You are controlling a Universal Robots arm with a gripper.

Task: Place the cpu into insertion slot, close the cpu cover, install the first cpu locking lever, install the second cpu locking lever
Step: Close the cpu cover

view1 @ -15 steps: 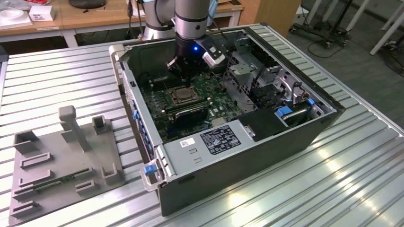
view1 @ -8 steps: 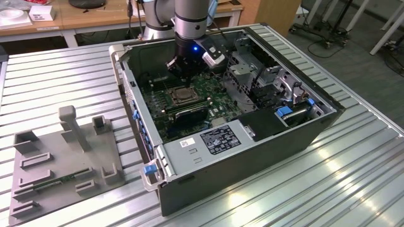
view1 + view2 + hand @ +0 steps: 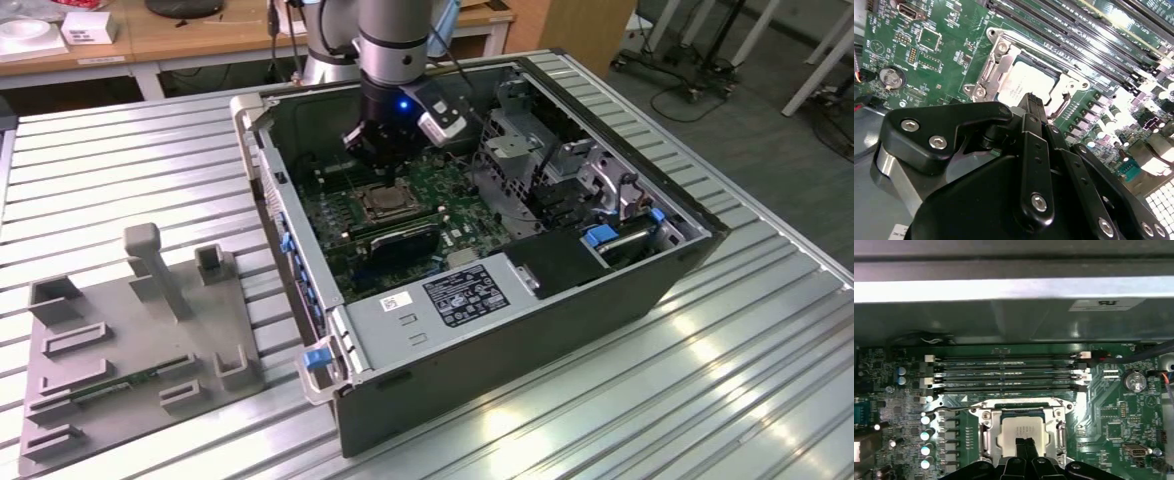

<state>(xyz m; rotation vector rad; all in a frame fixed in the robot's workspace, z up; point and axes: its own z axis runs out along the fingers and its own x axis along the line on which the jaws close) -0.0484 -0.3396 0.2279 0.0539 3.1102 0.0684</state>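
Grey fixture tray (image 3: 134, 345) sits beside computer case (image 3: 534, 340).

The cpu (image 3: 1021, 430) lies in the insertion slot (image 3: 1019, 413), beside the memory slots (image 3: 1004, 377), with the gripper (image 3: 1025, 444) above.

We see the cpu (image 3: 1021, 432) as a pale silver square inside the silvery metal rim of the insertion slot (image 3: 985, 436), on a green circuit board (image 3: 1114, 410) crossed by long black memory slots (image 3: 1004, 372) with white end clips (image 3: 929, 359). The gripper (image 3: 1033, 100) is matte black with silver screw heads (image 3: 1039, 201), and a blue light (image 3: 402, 103) glows on the grey arm (image 3: 394, 40). In the exterior view, we find the computer case (image 3: 534, 340) dark grey with blue latches (image 3: 316, 358), the table (image 3: 747, 400) shiny silver and ribbed, and the fixture (image 3: 134, 340) on it plain grey.
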